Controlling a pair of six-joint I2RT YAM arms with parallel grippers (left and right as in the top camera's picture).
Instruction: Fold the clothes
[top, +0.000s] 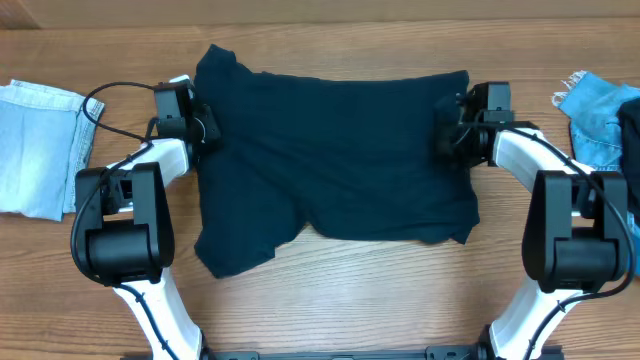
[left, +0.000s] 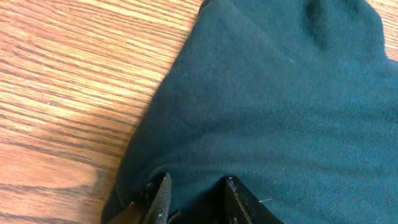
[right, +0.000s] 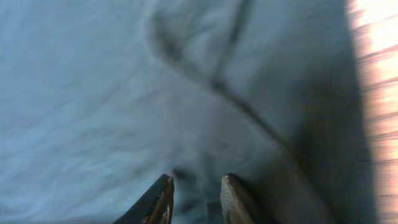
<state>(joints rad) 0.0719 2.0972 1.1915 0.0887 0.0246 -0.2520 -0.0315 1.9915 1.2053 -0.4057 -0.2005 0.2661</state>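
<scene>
The clothes are chiefly a large dark navy garment (top: 330, 150) spread flat across the middle of the table, with a sleeve poking up at its far left corner. My left gripper (top: 205, 128) sits at its left edge; in the left wrist view the gripper (left: 198, 182) is part open at the navy cloth (left: 280, 93). My right gripper (top: 447, 128) is at the garment's right edge. In the right wrist view the gripper (right: 196, 180) stands narrow, with a bunched fold of the cloth (right: 93, 93) between its fingers.
A folded pale blue denim piece (top: 40, 150) lies at the far left of the wooden table (top: 350, 290). A brighter blue denim piece (top: 600, 120) lies at the far right, beside the right arm. Both arm bases stand at the front edge.
</scene>
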